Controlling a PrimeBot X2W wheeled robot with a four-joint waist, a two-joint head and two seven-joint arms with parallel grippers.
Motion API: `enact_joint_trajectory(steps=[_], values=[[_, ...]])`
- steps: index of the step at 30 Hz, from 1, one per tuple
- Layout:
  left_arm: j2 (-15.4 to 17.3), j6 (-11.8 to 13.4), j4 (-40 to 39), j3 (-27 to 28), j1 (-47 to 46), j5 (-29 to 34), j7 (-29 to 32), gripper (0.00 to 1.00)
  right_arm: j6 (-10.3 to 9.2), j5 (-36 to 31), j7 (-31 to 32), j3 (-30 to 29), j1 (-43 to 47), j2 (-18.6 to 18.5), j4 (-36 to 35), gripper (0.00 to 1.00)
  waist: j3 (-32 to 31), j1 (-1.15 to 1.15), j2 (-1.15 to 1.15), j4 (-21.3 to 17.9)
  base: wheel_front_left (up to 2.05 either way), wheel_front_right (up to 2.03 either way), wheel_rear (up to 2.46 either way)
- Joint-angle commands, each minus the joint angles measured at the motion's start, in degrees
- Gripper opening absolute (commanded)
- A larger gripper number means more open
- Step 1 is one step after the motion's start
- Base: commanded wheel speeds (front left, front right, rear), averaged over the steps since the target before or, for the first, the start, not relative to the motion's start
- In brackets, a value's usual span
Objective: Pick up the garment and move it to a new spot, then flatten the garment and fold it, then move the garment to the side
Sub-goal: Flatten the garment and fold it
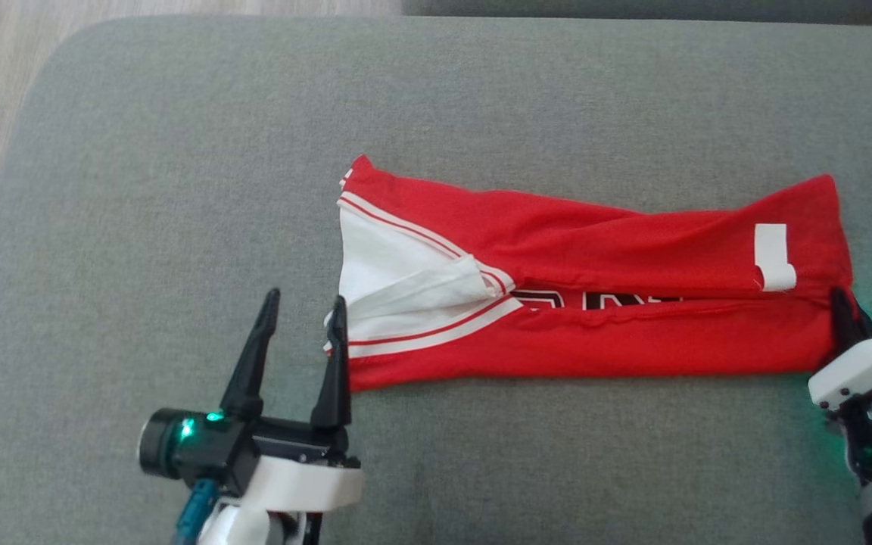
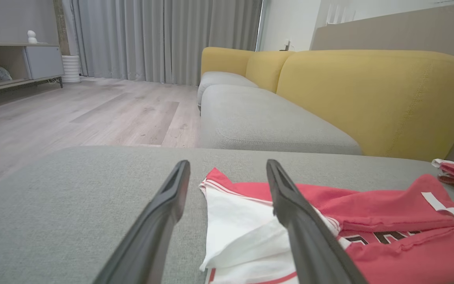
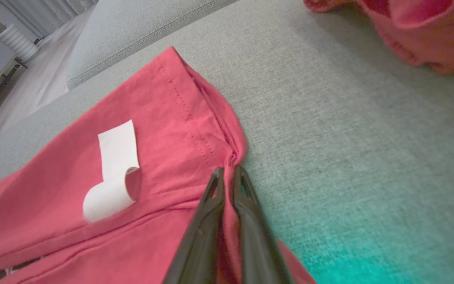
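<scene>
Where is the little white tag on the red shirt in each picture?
Head view: the white tag is near the right end of the red shirt, close to the right gripper.
Left wrist view: the tag is at the far right, on the shirt.
Right wrist view: the tag is left of centre, curling up.
Shared landmark: the red shirt on the grey cushion.

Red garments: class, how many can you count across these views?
2. One folded garment lies stretched out, right hand pinching its end; a second garment sits bunched beyond that end. Others may be hidden.
</scene>
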Motion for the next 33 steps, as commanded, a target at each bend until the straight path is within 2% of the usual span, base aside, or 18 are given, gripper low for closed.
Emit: enact_joint_trajectory(steps=[1, 5, 10, 12, 15, 21, 25, 29, 33], values=[[-0.6, -0.5, -1.5, 3.1, -0.2, 0.7, -0.5, 1.0, 0.39, 0.8, 0.0, 2.3, 0.3, -1.9, -1.0, 0.0, -0.4, 0.0, 0.0, -0.4, 0.0, 0.0, 0.0], [-1.1, -1.1, -1.4, 4.0, 0.3, 1.2, -0.5, 1.0, 0.39, 1.7, -1.5, 2.6, 0.7, -3.8, -1.7, 0.0, -1.0, 0.0, 0.0, -1.1, 0.0, 0.0, 0.0], [-1.9, -2.0, -1.3, 5.2, 0.8, 2.0, -0.5, 1.0, 0.39, 2.3, -2.2, 0.7, 0.8, -8.4, -4.2, 0.0, -1.7, 0.0, 0.0, -2.4, 0.0, 0.0, 0.0], [-2.1, -2.3, -1.2, 5.6, 0.8, 2.3, -0.5, 1.0, 0.39, 3.0, -1.0, 0.1, 0.7, -9.7, -6.6, 0.0, -1.7, 0.0, 0.0, -2.9, 0.0, 0.0, 0.0], [-2.5, -2.7, -1.1, 6.3, 0.9, 2.7, -0.5, 1.0, 0.39, 4.7, 2.0, 0.9, 1.1, -9.6, -13.3, 0.0, -1.7, 0.0, 0.0, -3.4, 0.0, 0.0, 0.0], [-3.1, -3.6, -0.5, 7.4, 0.9, 3.1, -0.5, 1.0, 0.39, 10.7, 8.5, 5.7, 3.0, -4.3, -32.6, 0.0, -1.8, 0.0, 0.0, -3.9, 0.0, 0.0, 0.0], [-3.6, -4.4, 0.3, 7.6, 0.6, 3.2, -0.5, 1.0, 0.39, 10.9, 11.7, 11.7, 2.8, 1.0, -41.1, 0.0, -2.1, 0.0, 0.0, -3.6, 0.0, 0.0, 0.0], [-3.9, -5.2, 1.1, 7.6, 0.1, 3.3, -0.5, 1.0, 0.39, 9.2, 13.1, 19.2, 1.5, 6.0, -43.4, 0.0, -2.4, 0.0, 0.0, -2.4, 0.0, 0.0, 0.0], [-4.2, -5.7, 1.8, 7.5, -0.1, 3.2, -0.5, 1.0, 0.39, 8.6, 12.4, 26.7, 0.3, 9.1, -40.1, 0.0, -2.4, 0.0, 0.0, -0.9, 0.0, 0.0, 0.0]])
